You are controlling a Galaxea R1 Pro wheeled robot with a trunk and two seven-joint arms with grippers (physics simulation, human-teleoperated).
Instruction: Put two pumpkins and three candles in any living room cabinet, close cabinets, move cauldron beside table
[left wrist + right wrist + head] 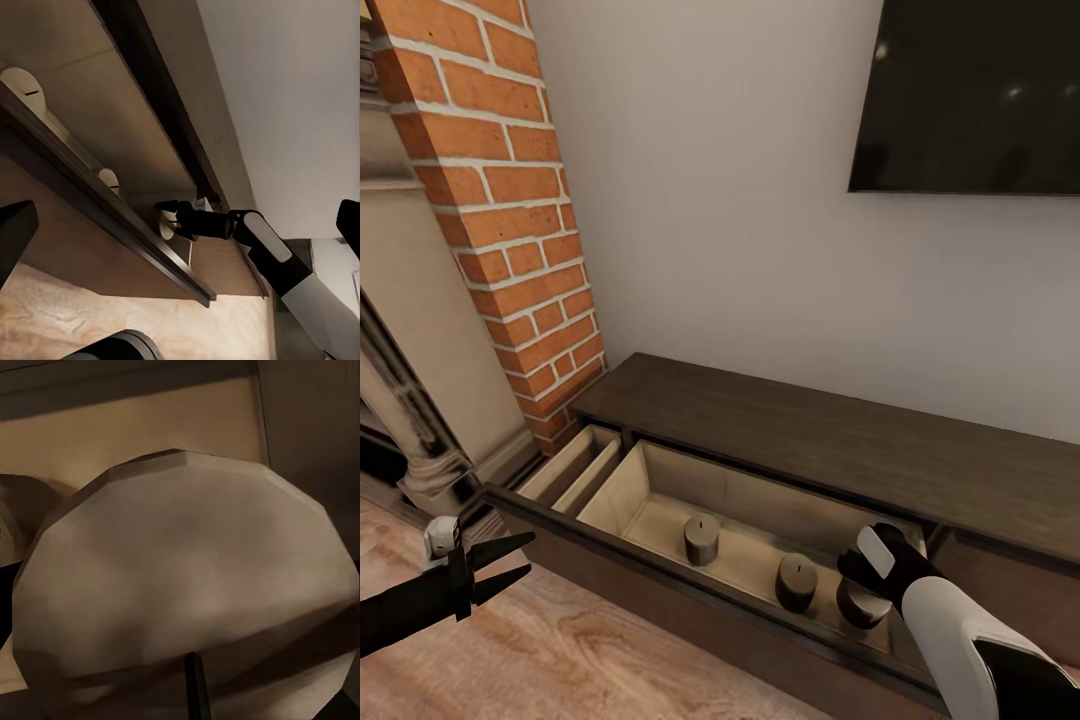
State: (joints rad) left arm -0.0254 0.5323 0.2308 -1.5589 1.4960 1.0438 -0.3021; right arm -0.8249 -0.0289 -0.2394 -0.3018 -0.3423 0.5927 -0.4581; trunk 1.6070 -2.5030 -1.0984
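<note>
Here's the low dark cabinet [790,430] against the far wall, one wide drawer [660,500] pulled out toward us, pale wood inside; three candles sit in it in a row; the left candle [702,539] stands alone mid-drawer, the middle candle [796,583] is nearer the front rail, and the right candle [860,605] sits just beside it, half hidden under the robot's wrist; the right gripper [857,570] is down inside the drawer right at that third candle, and the right wrist view has the candle's [187,577] flat top looming huge, wick at the edge; whether the fingers are clamped on it or loose I cannot tell, they're hidden behind the arm; the left wrist view catches that gripper [171,212] from the side, dark tips at the candle, contact unclear; over at the near left, the left gripper [510,565] hovers above the plank floor [560,650], just outside the drawer front, its two black fingers spread apart and holding nothing; brick chimney [510,200] at far left, black TV [970,95] on the wall at far right.
</note>
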